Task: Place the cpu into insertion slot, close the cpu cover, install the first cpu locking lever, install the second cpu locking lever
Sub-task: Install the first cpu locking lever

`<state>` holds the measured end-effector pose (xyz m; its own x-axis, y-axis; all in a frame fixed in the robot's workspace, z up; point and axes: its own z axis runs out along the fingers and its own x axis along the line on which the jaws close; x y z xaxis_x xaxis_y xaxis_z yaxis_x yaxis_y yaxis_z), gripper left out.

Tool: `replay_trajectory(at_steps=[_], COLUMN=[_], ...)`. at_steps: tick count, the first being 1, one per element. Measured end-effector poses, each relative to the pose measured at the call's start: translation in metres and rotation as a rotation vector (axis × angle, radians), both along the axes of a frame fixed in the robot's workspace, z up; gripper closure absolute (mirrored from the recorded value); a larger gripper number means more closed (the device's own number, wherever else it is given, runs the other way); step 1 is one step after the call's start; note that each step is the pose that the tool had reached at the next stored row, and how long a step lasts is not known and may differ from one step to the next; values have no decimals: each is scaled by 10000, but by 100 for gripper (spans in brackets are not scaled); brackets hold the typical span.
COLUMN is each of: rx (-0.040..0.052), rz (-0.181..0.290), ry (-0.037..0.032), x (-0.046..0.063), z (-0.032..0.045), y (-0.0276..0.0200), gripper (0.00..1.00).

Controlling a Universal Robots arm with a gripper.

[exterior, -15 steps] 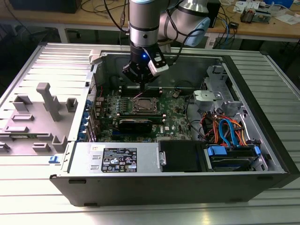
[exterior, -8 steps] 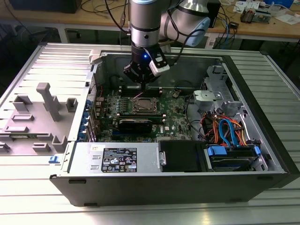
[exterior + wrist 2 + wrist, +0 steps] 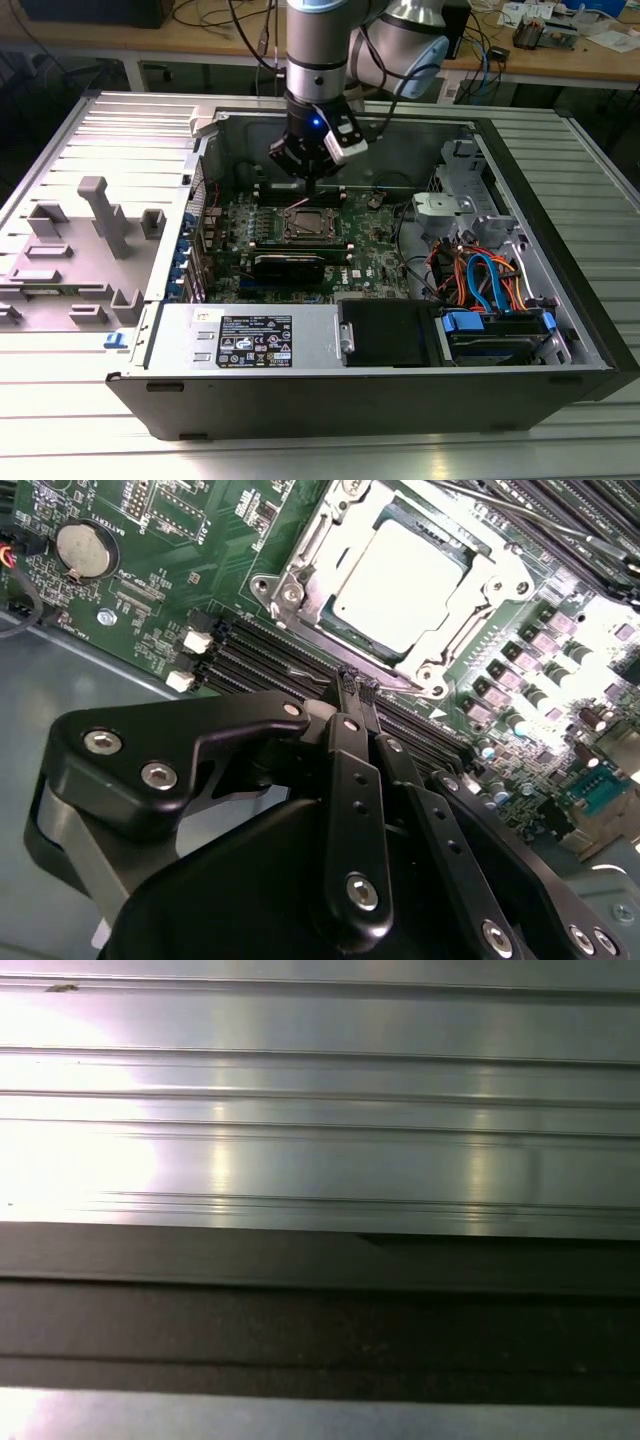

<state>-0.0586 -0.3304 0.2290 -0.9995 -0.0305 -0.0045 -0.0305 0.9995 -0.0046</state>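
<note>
A: Trying to spot the cpu [image 3: 400,585] in this build. Any luck?

B: Yep, found it lying flat in the insertion slot [image 3: 310,630], near the middle of the green board [image 3: 150,560] inside the open case [image 3: 300,395]. Looks framed by the cpu cover [image 3: 303,552], lowered around that silver top as far as can be told.

A: And the gripper [image 3: 357,685]?

B: Hovering just beside the slot's edge, on the side facing the memory slots [image 3: 250,650]. Clenched tight at the jaws, pinching nothing. Hanging right over the socket area in the exterior view too.

A: Any handling tips for the chip?

B: Guessing light, rigid, and slick on the metal top. Probably delicate on the underside, so no dragging or tilting. Better to pinch by two opposite edges, never across the flat faces. As for the cover, looks like thin springy sheet metal, so better to press on the frame itself, not through the window.
</note>
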Motion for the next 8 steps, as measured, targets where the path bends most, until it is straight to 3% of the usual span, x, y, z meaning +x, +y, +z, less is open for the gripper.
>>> replay_trajectory(at_steps=[8], rx=[0], rz=[-1], ry=[-1], x=[45], z=[-48], y=[0], gripper=[89])
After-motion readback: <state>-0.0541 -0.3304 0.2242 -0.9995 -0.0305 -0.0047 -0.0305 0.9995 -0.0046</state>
